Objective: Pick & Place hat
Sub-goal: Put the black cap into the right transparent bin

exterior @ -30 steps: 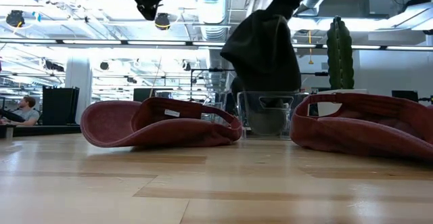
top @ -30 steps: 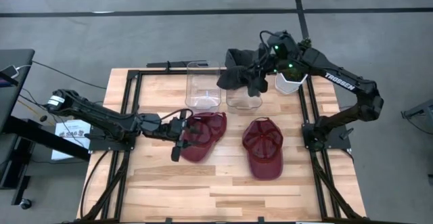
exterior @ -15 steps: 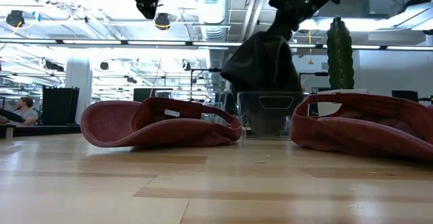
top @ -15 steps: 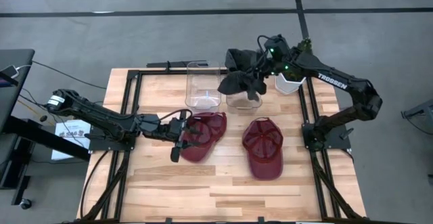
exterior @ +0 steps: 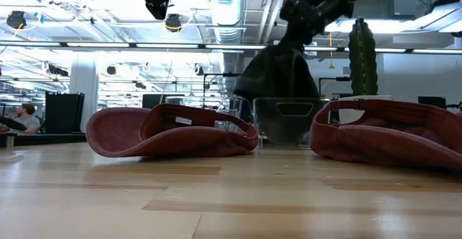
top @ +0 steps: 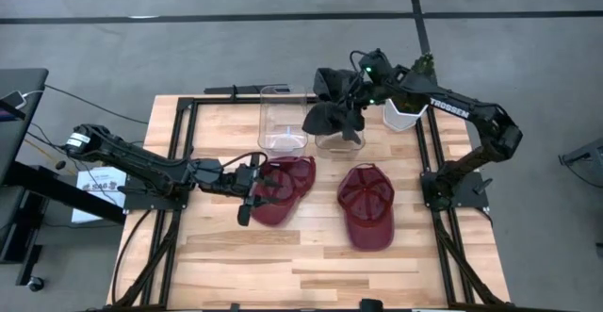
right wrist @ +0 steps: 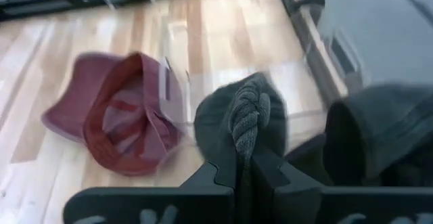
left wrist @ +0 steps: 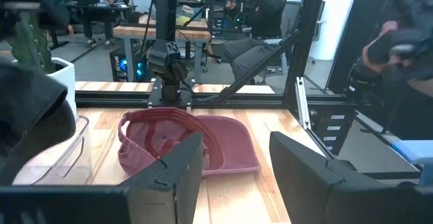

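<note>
Right gripper (top: pixel 358 86) clamped on dark hat (top: pixel 332 114), suspended over middle clear bin (top: pixel 339 139). Second clear bin (top: pixel 282 119) and white pot (top: pixel 403 114) flank it. Two maroon caps (top: pixel 366 205) lie nearer. Left gripper (top: pixel 252 188), fingers apart, apparently over left cap (top: pixel 283 188). Arm lettering: TROSSEN.

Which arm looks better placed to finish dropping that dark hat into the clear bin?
The right arm. Its gripper is shut on the dark hat, which hangs over the clear bin. The left gripper is open, up above a red cap, away from that bin.
</note>
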